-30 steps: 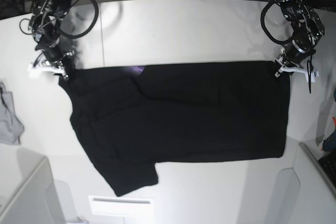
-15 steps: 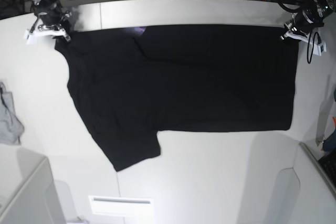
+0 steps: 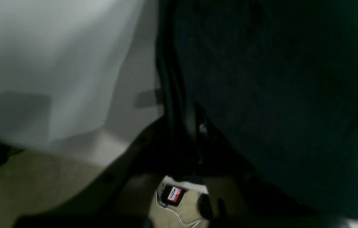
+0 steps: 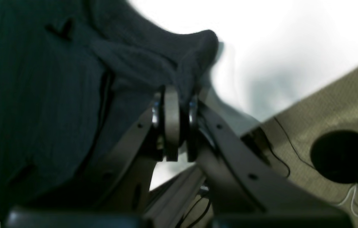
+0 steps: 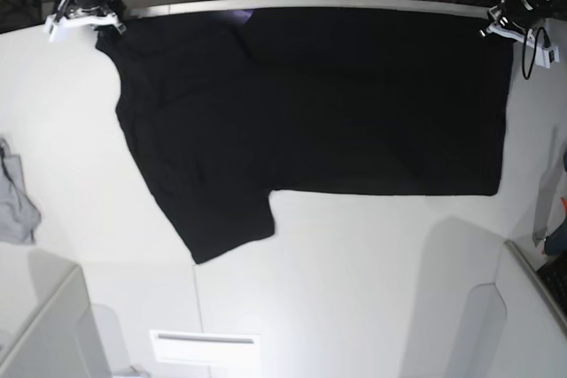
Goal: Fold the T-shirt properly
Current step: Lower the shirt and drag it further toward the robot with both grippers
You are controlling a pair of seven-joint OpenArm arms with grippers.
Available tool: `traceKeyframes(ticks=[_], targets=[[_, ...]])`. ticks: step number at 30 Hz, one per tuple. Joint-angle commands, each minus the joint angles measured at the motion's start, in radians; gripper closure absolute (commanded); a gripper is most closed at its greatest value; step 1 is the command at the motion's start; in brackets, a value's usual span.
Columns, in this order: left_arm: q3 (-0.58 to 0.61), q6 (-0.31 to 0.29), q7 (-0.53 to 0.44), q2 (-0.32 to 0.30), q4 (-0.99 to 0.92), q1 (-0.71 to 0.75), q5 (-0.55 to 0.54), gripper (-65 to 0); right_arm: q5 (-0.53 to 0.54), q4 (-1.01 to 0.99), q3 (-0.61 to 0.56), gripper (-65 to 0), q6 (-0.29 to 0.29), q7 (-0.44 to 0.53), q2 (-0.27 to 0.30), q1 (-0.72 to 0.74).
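Both claws, right gripper (image 5: 81,17) upper left, left gripper (image 5: 500,26) upper right, pinch shirt (image 5: 310,112) corners, likely to keep it taut and flat.

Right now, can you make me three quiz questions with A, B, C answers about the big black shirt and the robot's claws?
1. Where do the two grippers hold the T-shirt?
A. At its far edge, one at each corner
B. In its middle
C. At the sleeve nearest the camera

2. What colour is the small cloth at the table's left edge?
A. Red
B. Grey
C. Yellow

3. How is the right gripper?
A. Wide open over a bare table
B. Shut on the T-shirt
C. Holding a cup

Answers:
1. A: the base view shows the right gripper and the left gripper at the two far corners.
2. B: it looks pale grey against the white table.
3. B: the right wrist view shows black fabric pinched between closed jaws.
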Motion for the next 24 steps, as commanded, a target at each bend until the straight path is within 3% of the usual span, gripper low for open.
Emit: traceKeyframes(ticks=[1,20,21,23,24], targets=[[-0.011,-0.005,-0.013,-0.013,0.012,0.007,-0.002,0.0,0.012,0.018,0.006,0.0,0.008,0.029,0.01,-0.008],[-0.017,-0.005,-0.013,-0.011,0.014,0.007,-0.002,0.0,0.013,0.018,0.004,0.0,0.006,0.016,0.005,-0.031],[-0.017,-0.005,-0.013,-0.011,0.014,0.007,-0.002,0.0,0.013,0.018,0.004,-1.5,0.006,0.013,0.005,-0.034],[-0.017,-0.005,-0.013,-0.011,0.014,0.007,-0.002,0.0,0.013,0.031,0.004,-17.3,0.006,0.014,0.005,-0.034],[-0.017,-0.005,-0.013,-0.011,0.014,0.007,-0.002,-3.9,0.013,0.032,0.004,-23.3,0.006,0.014,0.004,-0.034]])
